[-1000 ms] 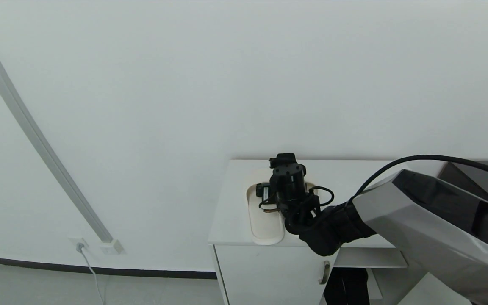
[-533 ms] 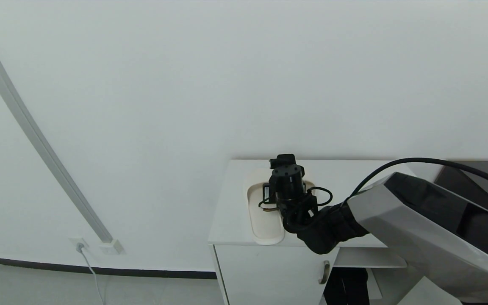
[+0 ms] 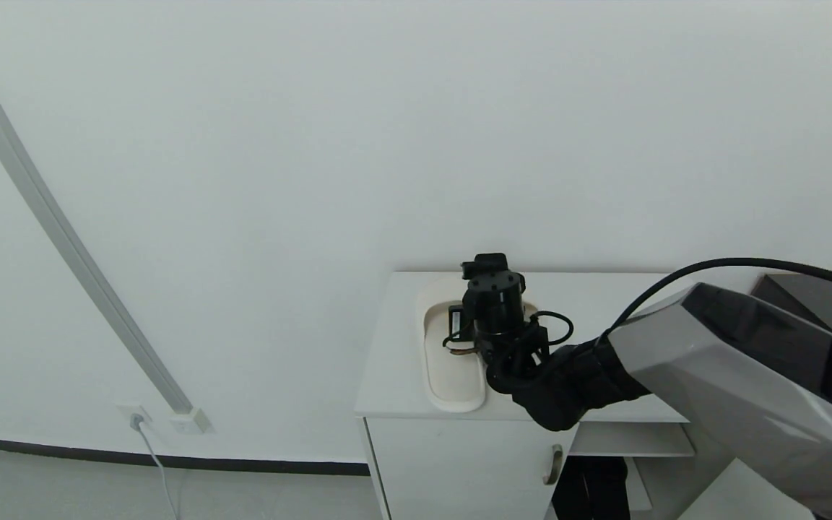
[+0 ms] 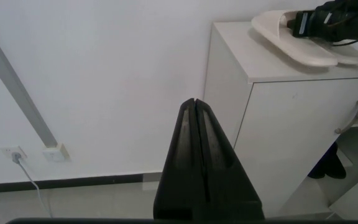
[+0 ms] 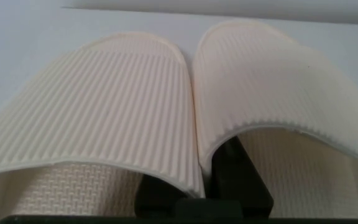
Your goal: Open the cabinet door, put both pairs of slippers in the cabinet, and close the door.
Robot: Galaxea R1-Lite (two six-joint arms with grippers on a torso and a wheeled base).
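Observation:
A pair of cream slippers (image 3: pixel 452 372) lies side by side on the white cabinet top (image 3: pixel 394 361), also seen as cream slippers (image 4: pixel 294 36). My right gripper (image 3: pixel 461 326) is over their openings. In the right wrist view one finger (image 5: pixel 232 171) is inside each slipper (image 5: pixel 104 106), and the right gripper (image 5: pixel 197 183) is shut on the two adjoining inner walls. The cabinet door (image 3: pixel 459 469) with its handle (image 3: pixel 552 464) is closed. My left gripper (image 4: pixel 194 109) hangs shut and empty, beside the cabinet, above the height of its top.
To the right of the door, open shelves (image 3: pixel 629 440) hold a dark object (image 3: pixel 589 491) lower down. A wall socket with a cable (image 3: pixel 136 419) and a slanted grey conduit (image 3: pixel 62 238) are on the wall to the left. Floor (image 4: pixel 73 202) lies below.
My right gripper has shifted slightly toward the wall with the cream slippers. Their front ends now sit a little farther from the cabinet's front edge.

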